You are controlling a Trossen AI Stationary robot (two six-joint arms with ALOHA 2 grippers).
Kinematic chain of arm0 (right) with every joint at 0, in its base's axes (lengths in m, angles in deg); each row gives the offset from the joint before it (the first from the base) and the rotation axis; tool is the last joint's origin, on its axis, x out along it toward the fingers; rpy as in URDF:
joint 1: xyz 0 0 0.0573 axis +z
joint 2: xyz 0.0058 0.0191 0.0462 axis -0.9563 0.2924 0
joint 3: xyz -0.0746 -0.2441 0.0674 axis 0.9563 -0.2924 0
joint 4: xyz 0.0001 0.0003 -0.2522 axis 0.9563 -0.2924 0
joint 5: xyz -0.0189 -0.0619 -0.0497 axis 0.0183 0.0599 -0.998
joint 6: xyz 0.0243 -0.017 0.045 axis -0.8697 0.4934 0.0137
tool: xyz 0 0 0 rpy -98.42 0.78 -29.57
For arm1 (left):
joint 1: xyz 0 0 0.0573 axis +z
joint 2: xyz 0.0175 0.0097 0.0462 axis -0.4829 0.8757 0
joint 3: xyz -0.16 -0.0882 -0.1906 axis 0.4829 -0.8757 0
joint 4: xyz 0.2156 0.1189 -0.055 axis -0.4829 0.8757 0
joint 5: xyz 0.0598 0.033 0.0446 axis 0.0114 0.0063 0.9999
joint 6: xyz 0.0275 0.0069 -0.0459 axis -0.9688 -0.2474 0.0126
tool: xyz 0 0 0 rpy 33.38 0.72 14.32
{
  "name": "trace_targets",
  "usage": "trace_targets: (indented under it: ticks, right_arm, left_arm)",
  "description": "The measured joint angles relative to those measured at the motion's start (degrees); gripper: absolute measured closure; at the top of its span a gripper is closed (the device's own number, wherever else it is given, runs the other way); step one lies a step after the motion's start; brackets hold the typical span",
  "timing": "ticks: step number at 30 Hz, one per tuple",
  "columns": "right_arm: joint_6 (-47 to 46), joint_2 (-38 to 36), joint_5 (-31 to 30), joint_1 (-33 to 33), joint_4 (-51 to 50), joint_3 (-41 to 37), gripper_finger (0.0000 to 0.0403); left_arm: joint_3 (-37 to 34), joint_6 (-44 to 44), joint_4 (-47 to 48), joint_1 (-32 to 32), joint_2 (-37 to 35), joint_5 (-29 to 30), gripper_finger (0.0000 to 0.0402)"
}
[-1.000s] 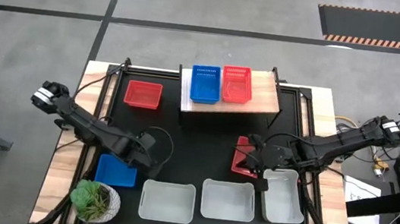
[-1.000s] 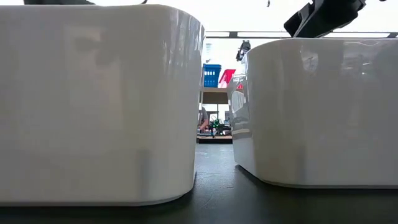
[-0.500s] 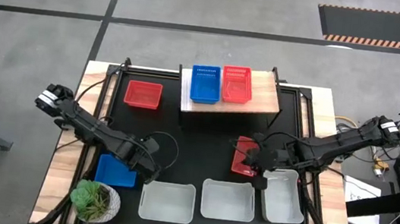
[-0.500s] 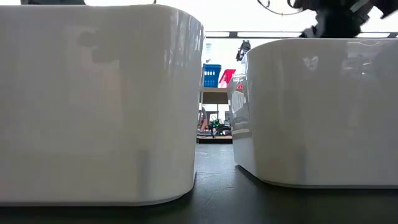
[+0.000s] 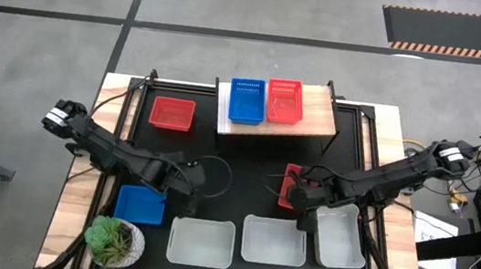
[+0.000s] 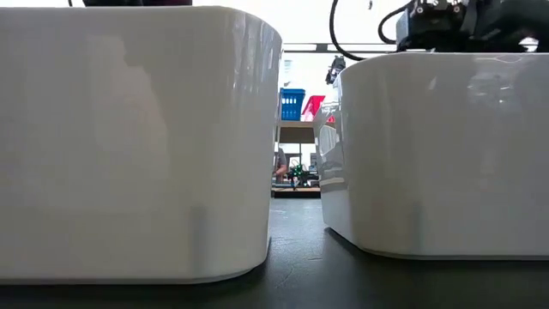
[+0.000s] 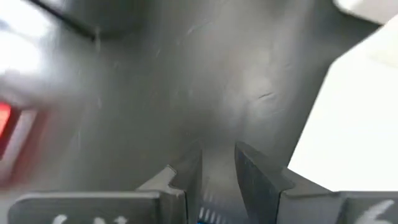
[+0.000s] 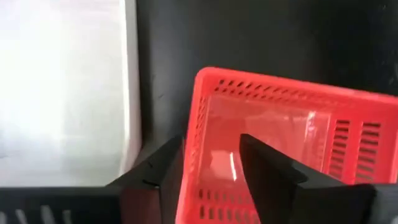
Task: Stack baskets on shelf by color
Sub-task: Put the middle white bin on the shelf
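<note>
The wooden shelf (image 5: pixel 302 119) stands at the far middle of the black table (image 5: pixel 244 176). A blue basket (image 5: pixel 247 100) and a red basket (image 5: pixel 284 100) sit side by side on it.

In front of the shelf, the right gripper (image 8: pixel 211 168) has its fingers open around the thin rim of a red basket (image 8: pixel 292 137), one finger inside the wall and one outside. It looks light, stiff and a bit slippery, so the rim is a good place to hold.

White baskets (image 5: pixel 274 240) sit just beside it and could get bumped.

The left gripper (image 7: pixel 217 171) has its fingers close together, holding nothing, near a blue basket (image 5: pixel 139 205).

Two dark jointed arms, looping black cables, black fingers (image 8: pixel 267 168)
</note>
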Motion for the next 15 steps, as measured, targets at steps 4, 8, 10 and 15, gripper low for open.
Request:
trace_targets:
  ticks: [4,8,10,15]
  right_arm:
    - [-1.35,-0.02,0.36,0.71,-4.28,3.27,0.0239]
    - [-0.81,-0.97,0.22,2.82,-4.89,4.39,0.0245]
    - [-0.73,-1.45,-0.79,4.61,-4.03,4.49,0.0253]
    - [3.01,-0.73,-6.31,9.97,2.19,4.1,0.0272]
  left_arm:
    - [0.63,-7.19,-5.72,-0.02,-0.06,0.52,0.0323]
    - [0.59,-15.95,-12.78,-0.12,-0.05,0.95,0.0323]
    - [0.36,-20.05,-15.77,-0.2,-0.04,1.63,0.0323]
    - [0.0,-29.81,-23.65,-0.19,-0.02,2.14,0.0323]
